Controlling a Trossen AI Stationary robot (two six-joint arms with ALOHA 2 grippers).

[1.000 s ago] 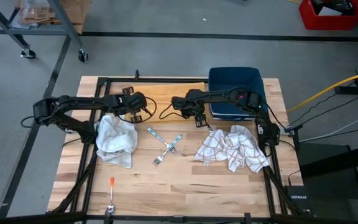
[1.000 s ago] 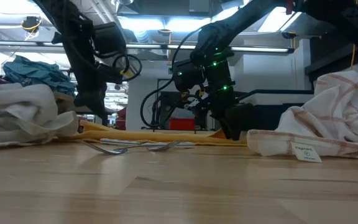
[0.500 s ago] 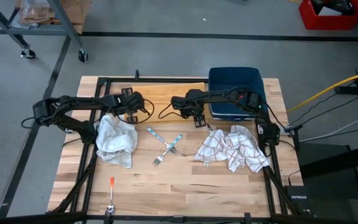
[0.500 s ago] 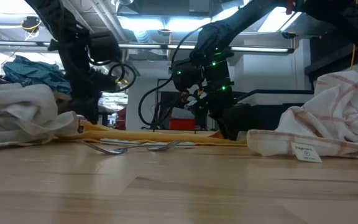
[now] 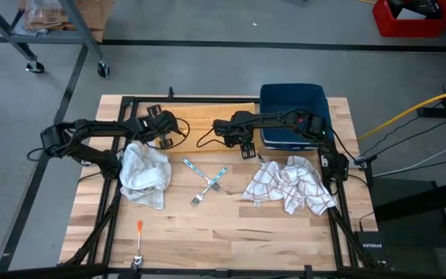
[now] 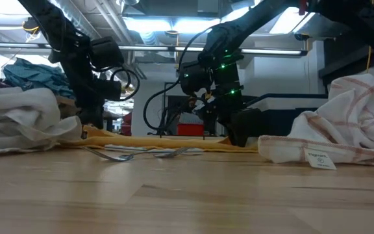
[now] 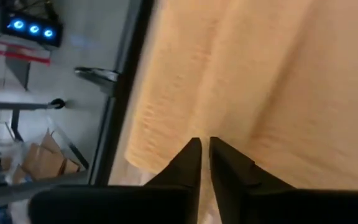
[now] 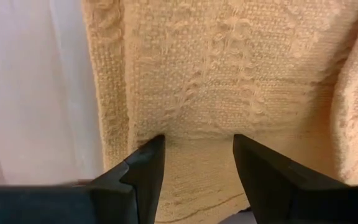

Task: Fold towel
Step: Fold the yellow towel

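Note:
A yellow woven towel [image 6: 154, 139] lies flat on the table's far part between the two grippers; it fills the right wrist view [image 8: 229, 68]. My right gripper [image 8: 194, 138] is open and points down at this towel beside its hemmed edge [image 8: 107, 93]; it also shows in the high view [image 5: 245, 147] and the low view [image 6: 237, 135]. My left gripper [image 7: 204, 142] is shut with nothing between its fingers. It hangs low over the table's far left part [image 5: 156, 122], near the towel's left end [image 6: 84, 133]. My right gripper's open fingers [image 8: 148, 155] come at the yellow towel from above, pointing down, a little in from its hemmed edge. The towel lies flat under them. Whether the fingertips touch the cloth, I cannot tell.
A crumpled white towel [image 5: 144, 173] lies near the left arm, a checked towel [image 5: 291, 186] on the right. Two forks [image 5: 206, 183] lie crossed mid-table. A blue bin [image 5: 293, 115] stands at the far right, and an orange-handled tool [image 5: 138, 229] lies near the front edge.
My left gripper has moved toward the table's left and far edges, staying low and closing. The right gripper and the yellow towel have kept still.

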